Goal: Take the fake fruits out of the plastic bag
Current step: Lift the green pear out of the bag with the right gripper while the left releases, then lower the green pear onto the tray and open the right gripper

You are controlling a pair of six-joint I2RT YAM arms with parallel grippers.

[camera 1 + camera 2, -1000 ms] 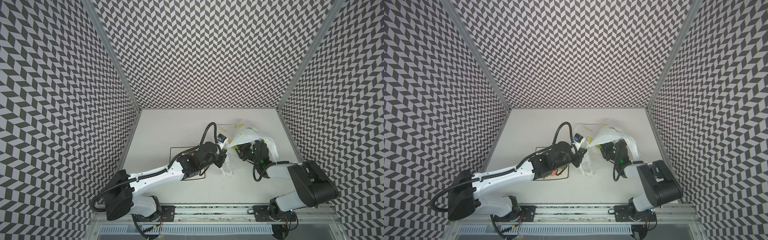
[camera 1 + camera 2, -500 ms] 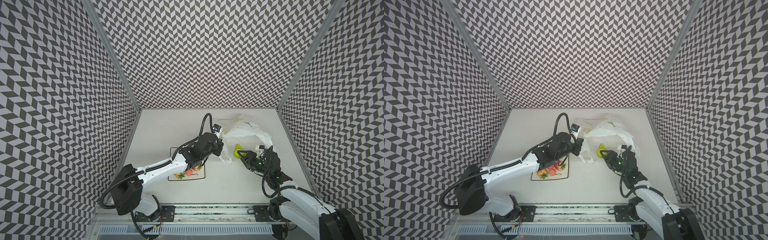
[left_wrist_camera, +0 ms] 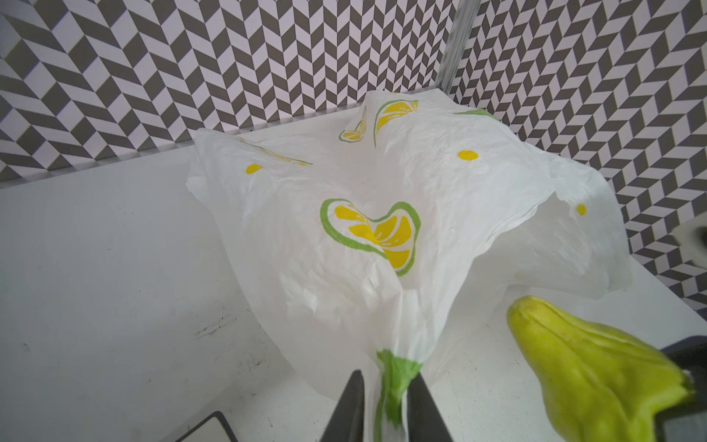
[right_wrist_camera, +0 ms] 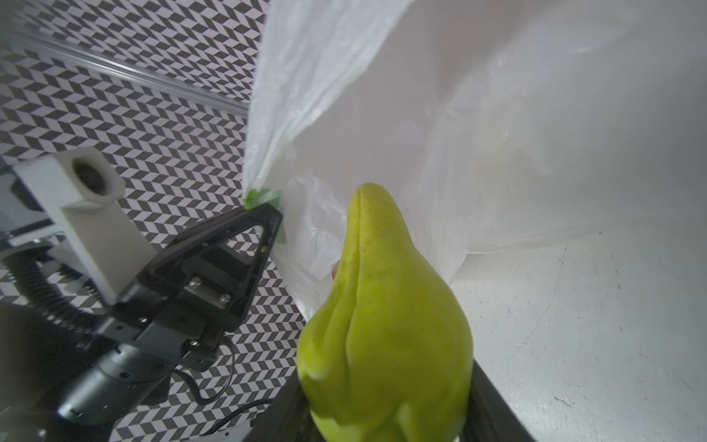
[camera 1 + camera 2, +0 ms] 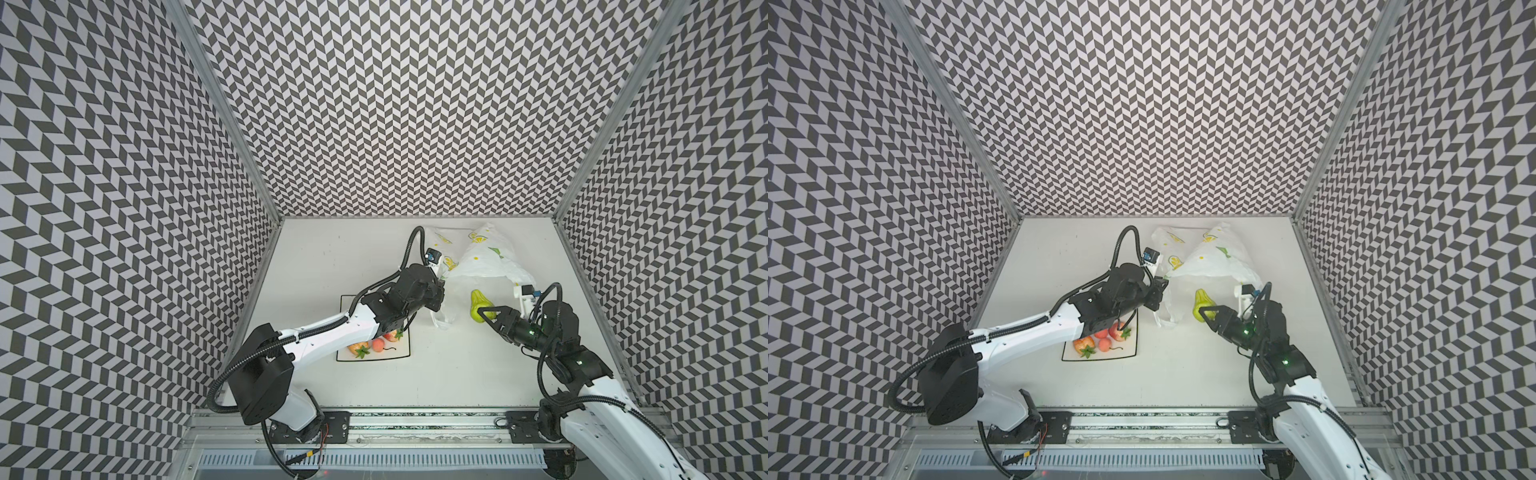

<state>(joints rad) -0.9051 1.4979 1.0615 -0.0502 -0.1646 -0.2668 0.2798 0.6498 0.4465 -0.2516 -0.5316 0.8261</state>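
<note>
Right gripper (image 5: 483, 316) is pinching the green pear (image 5: 477, 300) outside the plastic bag (image 5: 484, 259) just ahead.
Left gripper (image 3: 387, 377) is straddling the bag's handle, likely propping its mouth up; whether it is pinching cannot be told.

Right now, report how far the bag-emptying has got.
Done: strawberries and an orange ball lie on the plate. In hand: right claw holds the pear outside the plastic bag, whose handle runs through the left claw. Left: set pear down; bag's contents hidden.
</note>
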